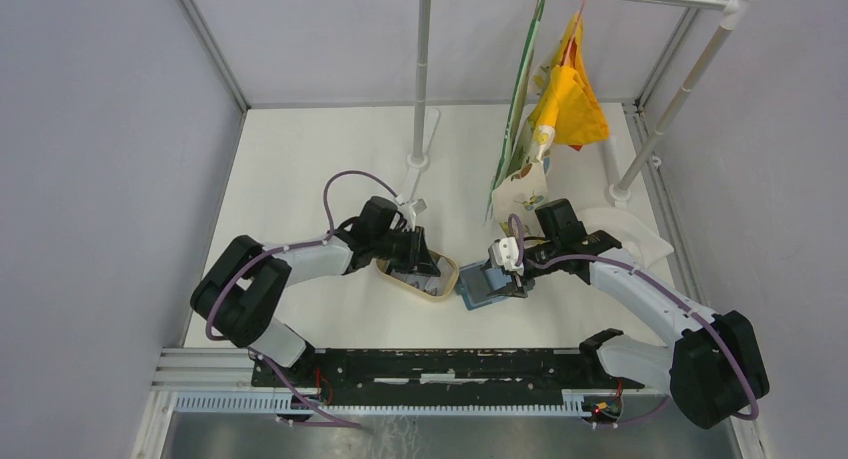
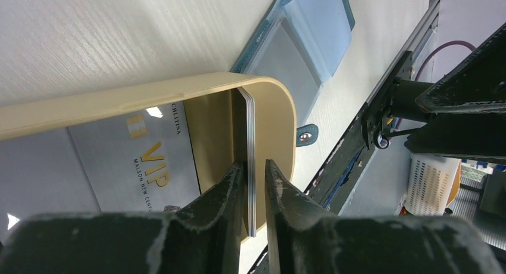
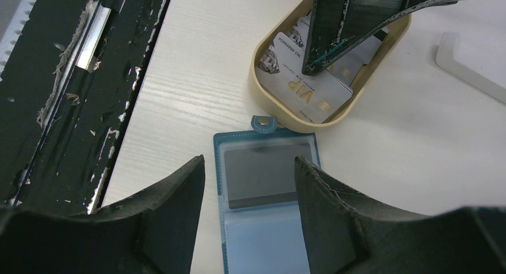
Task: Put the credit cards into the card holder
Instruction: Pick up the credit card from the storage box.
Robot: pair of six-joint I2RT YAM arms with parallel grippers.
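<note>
Stack of cards pinched upright by left gripper (image 2: 255,165) in tray (image 2: 149,95) near front edge; we lift straight, right gripper (image 3: 249,160) gaping over holder (image 3: 268,172).

the inside of the tray (image 1: 432,295) is largely filled by the left gripper (image 2: 255,172), whose fingers are pressed on a stack of cards (image 2: 250,131) held on edge close to the tray's end wall, so little room is left there. the card holder (image 3: 265,172) lies open just beside the tray, and the space above it is taken by the right gripper (image 3: 249,162), jaws spread wide. bare table (image 1: 300,179) is left beyond the tray, bounded farther back by the rack post (image 1: 420,79) and the hanging cloths (image 1: 560,99)
</note>
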